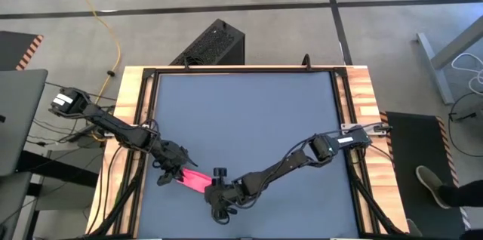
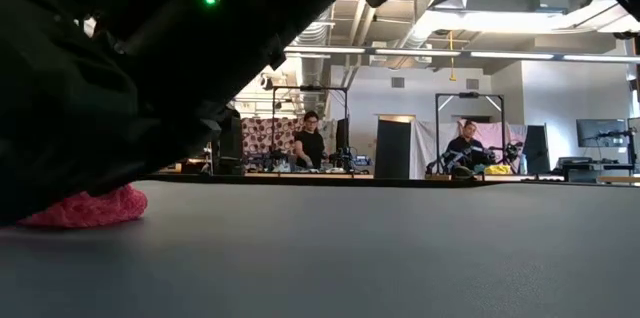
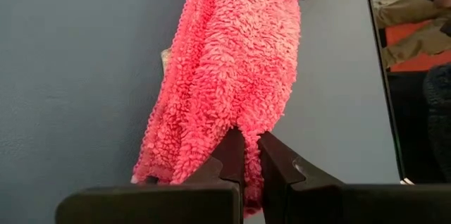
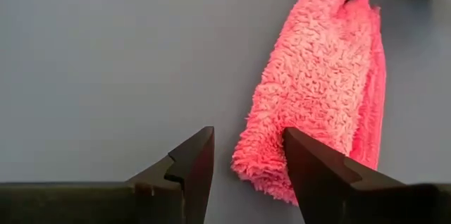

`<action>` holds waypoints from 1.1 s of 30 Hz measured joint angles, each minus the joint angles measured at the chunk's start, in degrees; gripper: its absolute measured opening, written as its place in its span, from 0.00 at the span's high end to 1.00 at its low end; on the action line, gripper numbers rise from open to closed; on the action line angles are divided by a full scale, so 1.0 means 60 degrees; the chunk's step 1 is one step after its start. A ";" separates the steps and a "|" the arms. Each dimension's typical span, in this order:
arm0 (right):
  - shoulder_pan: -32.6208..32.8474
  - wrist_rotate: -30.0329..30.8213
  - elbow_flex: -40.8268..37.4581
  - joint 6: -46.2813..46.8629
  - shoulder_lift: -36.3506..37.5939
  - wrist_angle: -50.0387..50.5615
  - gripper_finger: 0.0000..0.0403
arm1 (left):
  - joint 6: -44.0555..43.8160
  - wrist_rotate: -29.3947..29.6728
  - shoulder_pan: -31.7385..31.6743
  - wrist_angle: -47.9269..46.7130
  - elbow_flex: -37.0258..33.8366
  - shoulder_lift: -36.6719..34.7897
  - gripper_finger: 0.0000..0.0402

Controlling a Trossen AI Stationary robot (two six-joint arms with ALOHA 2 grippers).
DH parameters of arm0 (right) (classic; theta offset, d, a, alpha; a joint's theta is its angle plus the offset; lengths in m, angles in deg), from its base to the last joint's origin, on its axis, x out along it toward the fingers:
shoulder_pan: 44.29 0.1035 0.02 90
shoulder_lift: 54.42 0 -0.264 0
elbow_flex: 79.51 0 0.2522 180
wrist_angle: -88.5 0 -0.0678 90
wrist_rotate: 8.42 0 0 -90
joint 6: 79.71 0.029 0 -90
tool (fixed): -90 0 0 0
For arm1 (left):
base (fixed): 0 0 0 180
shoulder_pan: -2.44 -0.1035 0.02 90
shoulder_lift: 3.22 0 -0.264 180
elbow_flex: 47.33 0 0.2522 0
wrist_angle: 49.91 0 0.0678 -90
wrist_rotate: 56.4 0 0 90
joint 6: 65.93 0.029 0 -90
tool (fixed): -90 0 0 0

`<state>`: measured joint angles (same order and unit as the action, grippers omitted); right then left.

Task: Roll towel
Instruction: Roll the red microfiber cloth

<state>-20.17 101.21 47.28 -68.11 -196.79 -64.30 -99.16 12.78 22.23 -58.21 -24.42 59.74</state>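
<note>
The left gripper (image 3: 251,155) has its jaws pinched together on one end of the towel (image 3: 232,69), while the right gripper (image 4: 248,157) stands with jaws apart at the other end, one finger (image 4: 318,175) against the fluffy edge. The pink-red towel (image 1: 195,180) lies as a folded strip on the grey table (image 1: 249,112), close to its near edge and left of the middle, between the two grippers.
</note>
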 joint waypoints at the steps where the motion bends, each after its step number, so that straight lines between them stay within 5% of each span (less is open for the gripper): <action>1: -0.0006 0.0001 0.0003 0.0050 -0.0041 -0.0040 0.51 | -0.0005 0.0002 0.0000 -0.0001 0.0000 0.0000 0.99; 10: -0.0045 0.0556 0.0022 0.2139 -0.0043 0.0518 0.57 | 0.0175 -0.0253 -0.0011 0.0004 0.0000 0.0000 0.99; 19: 0.0050 0.0531 0.0022 0.3814 -0.0036 0.0589 0.95 | 0.0296 -0.0576 -0.0011 0.0006 0.0000 0.0000 0.99; 33: -0.0047 -0.0924 -0.0004 0.6955 -0.0019 -0.0706 0.96 | 0.0377 -0.0998 0.0004 -0.0034 0.0000 0.0000 0.99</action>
<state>-20.45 95.67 47.26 -26.38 -196.90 -68.54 -96.89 6.79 22.25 -58.42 -24.42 59.74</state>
